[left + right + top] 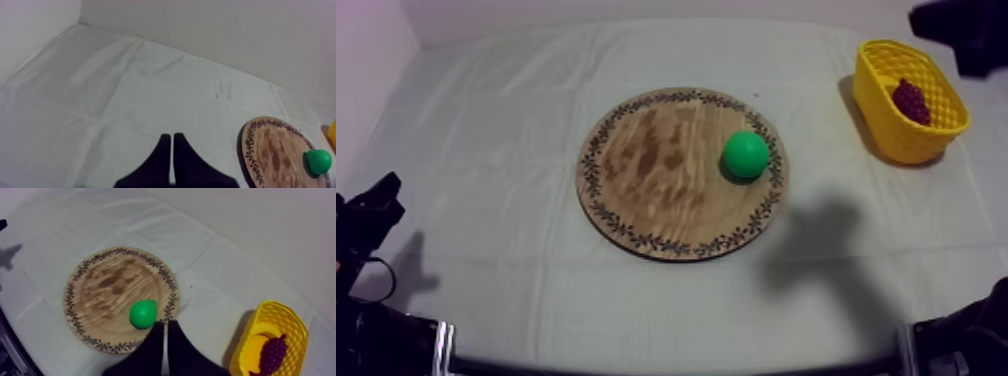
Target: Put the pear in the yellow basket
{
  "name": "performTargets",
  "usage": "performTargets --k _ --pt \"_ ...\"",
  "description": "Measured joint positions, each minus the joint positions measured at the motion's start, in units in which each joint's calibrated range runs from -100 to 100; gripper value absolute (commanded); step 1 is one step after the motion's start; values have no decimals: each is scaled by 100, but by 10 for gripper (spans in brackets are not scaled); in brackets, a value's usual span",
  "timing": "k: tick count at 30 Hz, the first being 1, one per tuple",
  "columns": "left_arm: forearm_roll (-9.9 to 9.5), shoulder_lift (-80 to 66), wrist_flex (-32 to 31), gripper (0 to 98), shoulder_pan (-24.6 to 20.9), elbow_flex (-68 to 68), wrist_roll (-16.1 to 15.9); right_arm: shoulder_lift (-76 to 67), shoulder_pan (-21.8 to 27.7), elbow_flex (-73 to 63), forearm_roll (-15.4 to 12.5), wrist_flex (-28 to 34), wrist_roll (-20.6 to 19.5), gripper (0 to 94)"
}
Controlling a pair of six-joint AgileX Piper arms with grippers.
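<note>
The green pear [746, 155] lies on the right part of the round wooden board [656, 170], near its patterned rim. The yellow basket [894, 138] stands at the far right and holds a bunch of grapes [910, 100]. My right gripper [165, 330] hovers high above the cloth well away from the pear [143, 313], fingers together as a narrow wedge with nothing in them; its arm [961, 30] comes in at the upper right. My left gripper [172, 145] is shut on nothing and rests low at the left [376, 205], far from the board [272, 150].
In the right wrist view the basket [239, 355] holds the grapes [272, 353] and a yellow banana [252, 350]. The arm's shadow [826, 235] falls on the cloth right of the board. Bare cloth surrounds the board on all sides.
</note>
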Motion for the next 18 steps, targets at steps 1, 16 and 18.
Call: performTargets --k 1,16,18 --pt "0 0 0 1 0 0 0 199 -83 -304 74 159 -91 4" --pt "0 0 0 1 0 0 0 3381 -714 -3105 936 2355 -1611 3" --pt "0 0 0 1 0 0 0 3740 -696 -3198 969 2367 -1766 3"
